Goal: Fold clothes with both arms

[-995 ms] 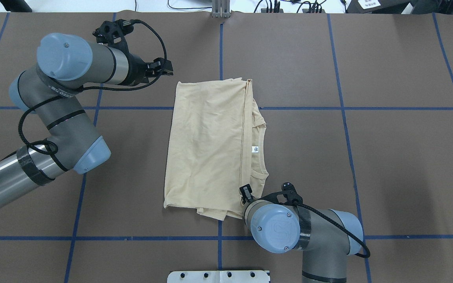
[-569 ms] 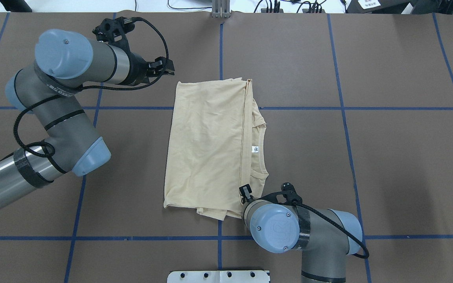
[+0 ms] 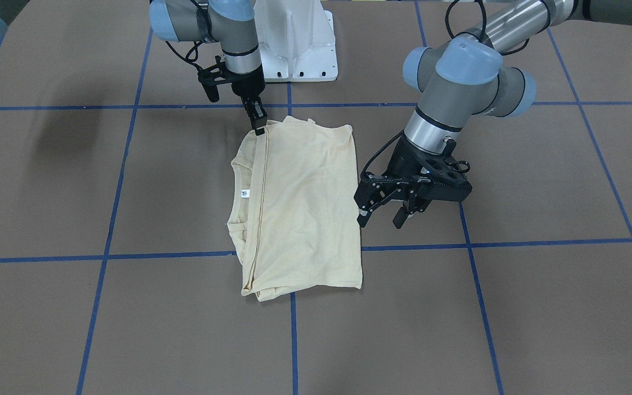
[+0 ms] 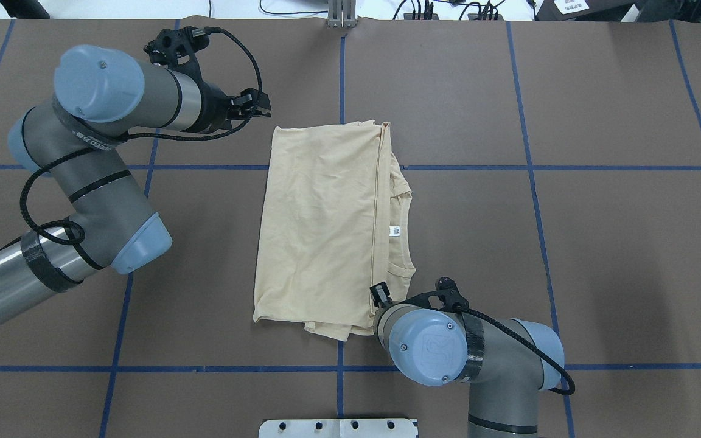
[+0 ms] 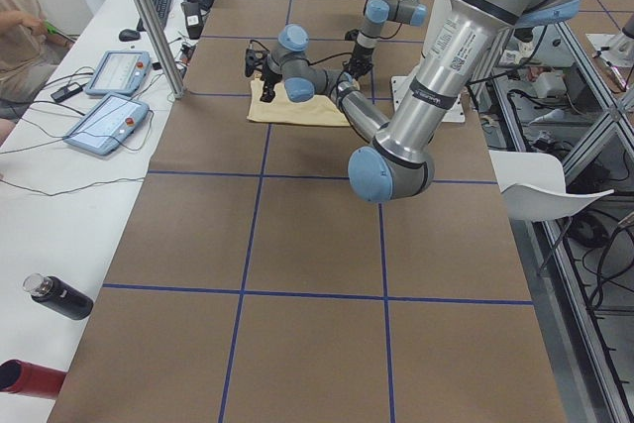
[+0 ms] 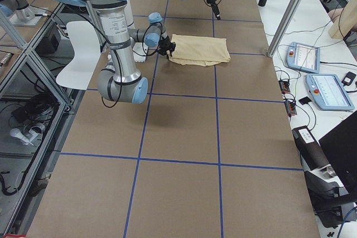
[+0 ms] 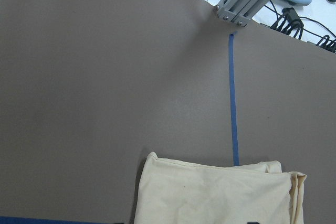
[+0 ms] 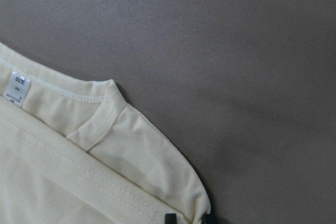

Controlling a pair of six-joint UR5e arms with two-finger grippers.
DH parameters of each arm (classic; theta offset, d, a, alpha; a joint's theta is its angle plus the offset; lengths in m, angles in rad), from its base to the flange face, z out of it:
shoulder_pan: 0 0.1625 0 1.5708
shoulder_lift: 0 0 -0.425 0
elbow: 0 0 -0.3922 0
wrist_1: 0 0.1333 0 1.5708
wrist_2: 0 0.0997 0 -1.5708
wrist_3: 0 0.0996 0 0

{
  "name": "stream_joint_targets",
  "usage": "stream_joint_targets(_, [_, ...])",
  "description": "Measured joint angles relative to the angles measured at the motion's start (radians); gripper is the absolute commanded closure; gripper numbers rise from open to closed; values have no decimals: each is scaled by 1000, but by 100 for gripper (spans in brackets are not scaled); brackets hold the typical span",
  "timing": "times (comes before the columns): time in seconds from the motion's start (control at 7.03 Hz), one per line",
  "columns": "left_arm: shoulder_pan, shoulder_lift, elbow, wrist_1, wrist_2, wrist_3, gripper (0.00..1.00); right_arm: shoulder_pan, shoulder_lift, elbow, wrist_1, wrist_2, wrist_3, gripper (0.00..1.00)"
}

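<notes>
The clothes are one pale cream T-shirt (image 4: 320,225) lying folded into a tall rectangle mid-table, its back up and the white neck tag (image 4: 394,230) showing at the collar on its right side. No print is visible. My left gripper (image 3: 380,219) hangs open well above the brown table, beside the shirt's far left corner and apart from it. My right gripper (image 3: 260,127) is down at the shirt's near right corner, by the shoulder. In the right wrist view its fingertips (image 8: 170,216) stand close together with the fabric edge (image 8: 202,205) between them.
Blue tape lines (image 4: 341,79) divide the brown table cover. The white pedestal base (image 3: 294,44) stands at the robot's edge, close behind the right gripper. A bench along the far edge holds teach pendants (image 5: 104,121) and a black bottle (image 5: 59,296); a person (image 5: 20,17) sits there.
The left arm's elbow shifted slightly left while its gripper stayed near the shirt's far left corner. The right arm's wrist shifted a little forward and rightward. The shirt has not moved.
</notes>
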Motion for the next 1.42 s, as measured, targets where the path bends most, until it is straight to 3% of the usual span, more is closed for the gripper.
stream_joint_targets(1.14, [21,36,-58,-7,-24,-118,18,5,-49,66,-12,43,-3,100])
stream_joint_targets(1.42, [95,136,-225,-10,-22,-262,1,-2,-109,130,-14,47,-4,100])
